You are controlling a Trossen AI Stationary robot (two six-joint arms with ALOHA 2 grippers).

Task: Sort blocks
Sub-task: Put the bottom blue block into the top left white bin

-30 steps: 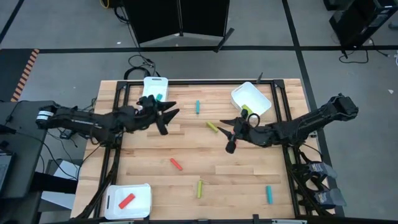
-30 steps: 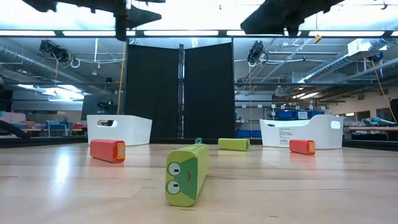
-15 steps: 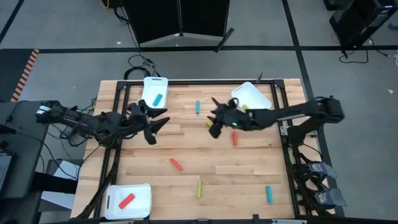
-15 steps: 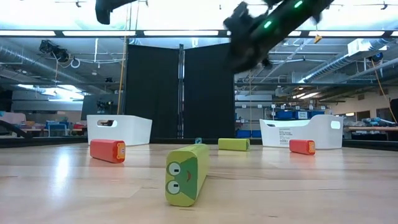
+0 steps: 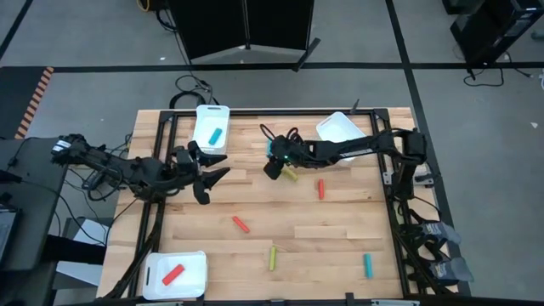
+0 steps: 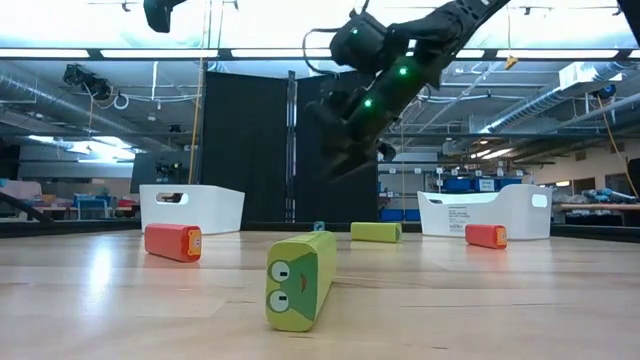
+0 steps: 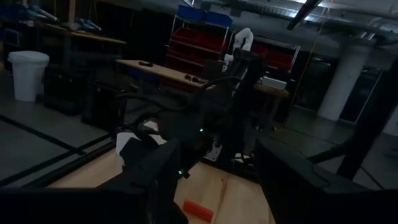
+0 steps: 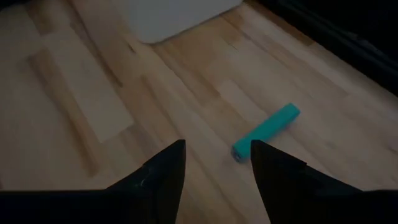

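My right gripper (image 5: 272, 163) hangs open above the table's far middle. In the right wrist view its two fingers (image 8: 163, 174) point down at the wood, just short of a teal block (image 8: 266, 132) lying flat. A yellow-green block (image 5: 291, 173) lies beside that gripper and a red one (image 5: 320, 189) a little to its right. My left gripper (image 5: 209, 177) is open above the table's left part, near the far-left white tray (image 5: 202, 127), which holds a teal block (image 5: 216, 134). More blocks lie nearer: red (image 5: 240, 223), yellow-green (image 5: 273, 257), teal (image 5: 368, 265).
A second white tray (image 5: 344, 134) stands at the far right, under my right arm. A third tray (image 5: 189, 270) at the near left corner holds a red block (image 5: 173, 274). Bare wood lies between the two grippers and along the near middle.
My right gripper has swung from the table's right middle toward the left and far edge and come lower, ending over the teal block. My left gripper has drawn back from the far-left tray toward the near left. No block has moved.
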